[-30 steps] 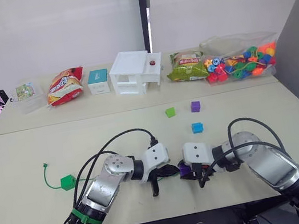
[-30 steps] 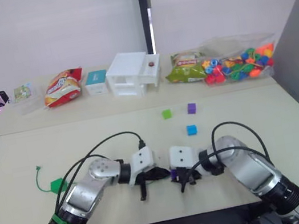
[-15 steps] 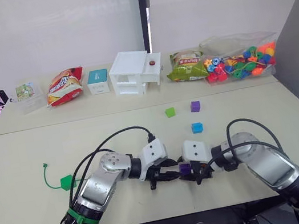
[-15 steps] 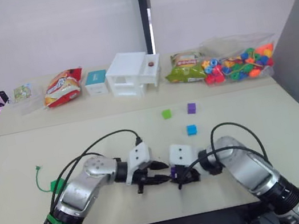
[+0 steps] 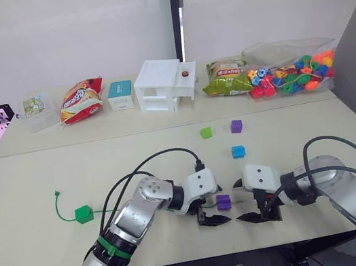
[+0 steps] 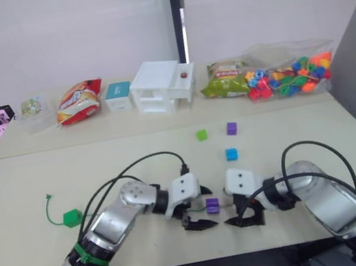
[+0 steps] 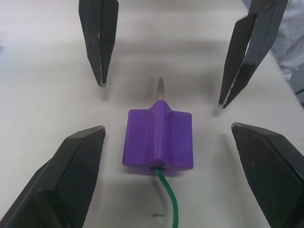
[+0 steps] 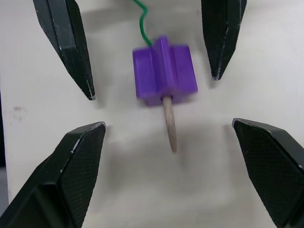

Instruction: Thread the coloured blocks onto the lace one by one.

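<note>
A clear bag at the table's far edge holds mixed bright beads.

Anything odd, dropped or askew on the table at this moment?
Nothing stands out. A purple block lies on the table between the open left hand and open right hand, with the lace through it and the tip poking out.

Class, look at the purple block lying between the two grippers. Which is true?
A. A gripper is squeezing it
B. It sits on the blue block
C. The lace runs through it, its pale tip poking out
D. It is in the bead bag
C: the purple block lies free on the table with the lace entering one side and its pale tip out the other.
</note>
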